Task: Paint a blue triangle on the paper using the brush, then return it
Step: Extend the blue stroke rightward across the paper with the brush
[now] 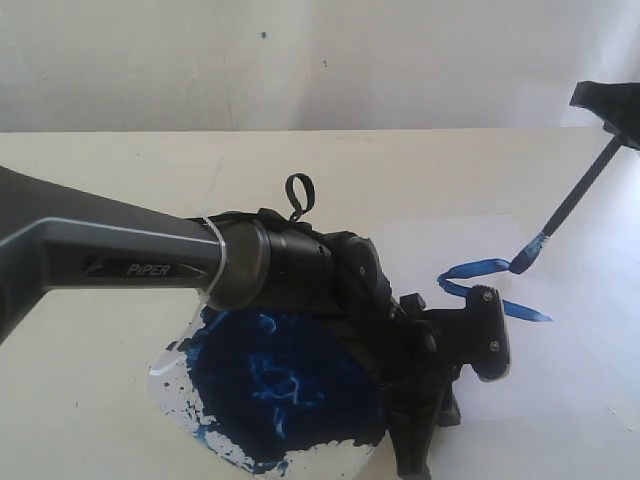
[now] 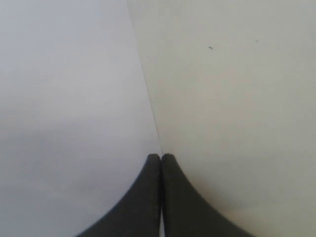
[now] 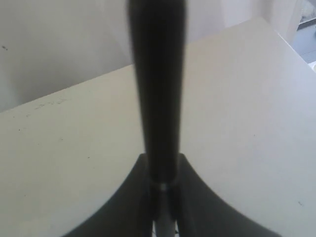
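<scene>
The paper (image 1: 570,350) lies white on the cream table at the right. On it the blue triangle (image 1: 478,268) shows as two bright strokes joined at a rounded corner. The brush (image 1: 575,198) slants down from my right gripper (image 1: 612,112), which is shut on its black handle (image 3: 158,79); its blue bristles (image 1: 522,265) touch the end of the upper stroke. My left gripper (image 1: 412,462) points down at the paper's near left edge. In the left wrist view that gripper (image 2: 161,157) is shut, its tips right at the paper's edge (image 2: 148,94), nothing between them.
A clear paint tray (image 1: 172,362) with a large dark-blue puddle (image 1: 290,380) sits front centre, partly under my left arm (image 1: 120,260). The left arm crosses the table from the left edge. A pale wall stands behind the table.
</scene>
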You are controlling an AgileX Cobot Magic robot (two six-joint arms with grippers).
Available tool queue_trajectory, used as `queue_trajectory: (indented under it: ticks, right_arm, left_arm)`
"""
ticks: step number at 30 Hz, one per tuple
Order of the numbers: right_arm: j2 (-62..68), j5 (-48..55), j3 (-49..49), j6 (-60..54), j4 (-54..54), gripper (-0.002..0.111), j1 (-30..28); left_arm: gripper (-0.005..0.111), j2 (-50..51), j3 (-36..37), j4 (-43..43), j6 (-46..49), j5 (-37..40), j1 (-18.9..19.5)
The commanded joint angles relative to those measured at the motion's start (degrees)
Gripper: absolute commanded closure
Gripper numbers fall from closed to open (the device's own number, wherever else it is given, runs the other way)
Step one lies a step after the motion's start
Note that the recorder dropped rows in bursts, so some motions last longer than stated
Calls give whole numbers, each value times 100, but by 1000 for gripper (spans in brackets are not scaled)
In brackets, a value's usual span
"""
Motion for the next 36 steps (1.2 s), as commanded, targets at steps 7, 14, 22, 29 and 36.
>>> queue_trajectory:
  ticks: [7, 14, 22, 29, 36]
  right_arm:
    - [200, -302, -139, 21, 204, 108, 7]
    - [371, -334, -144, 21, 234, 108, 7]
    - [399, -143, -144, 6, 234, 108, 7]
    - [354, 148, -144, -18, 113, 108, 7]
    - [210, 312, -144, -18, -110, 108, 7]
  left_arm:
    - [107, -3, 6, -52, -9, 133, -26]
    - [107, -3, 6, -52, -9, 133, -26]
    - [107, -3, 6, -52, -9, 133, -26]
    - [107, -3, 6, -52, -9, 131, -26]
    - [107, -3, 6, -52, -9, 131, -26]
